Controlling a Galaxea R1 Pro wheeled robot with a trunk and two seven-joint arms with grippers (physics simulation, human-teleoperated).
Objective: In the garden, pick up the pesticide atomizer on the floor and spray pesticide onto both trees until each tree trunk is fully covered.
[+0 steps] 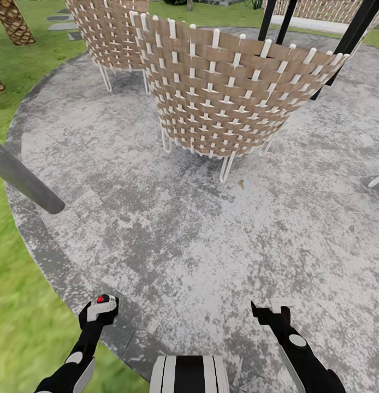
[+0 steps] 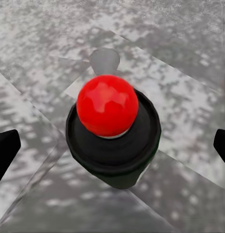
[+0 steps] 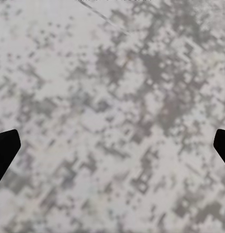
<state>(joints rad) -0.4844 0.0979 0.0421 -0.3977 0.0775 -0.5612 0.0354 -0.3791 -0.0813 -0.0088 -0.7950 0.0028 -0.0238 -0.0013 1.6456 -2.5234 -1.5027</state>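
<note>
While the robot stands at the edge of the round grey paved patch [image 1: 173,218], I see the pesticide atomizer [image 1: 102,307] between my left gripper's open jaws, not yet held, low on the left of the head view, over the patch's rim where it meets the lawn [image 1: 20,305]. In the left wrist view its red ball top [image 2: 107,105] sits on a black collar [image 2: 113,145], centred between the two dark fingertips [image 2: 5,148]; the jaws stand wide of it there, so they do not clamp it yet. My right gripper [image 1: 274,310] hangs over bare paving, jaws apart with nothing between them. Ahead stand two woven wicker chairs [image 1: 228,93] on thin white legs. A grey pole [image 1: 23,180] slants in from the left, and a palm trunk [image 1: 13,21] with criss-cross bark rises in the far left corner.
</note>
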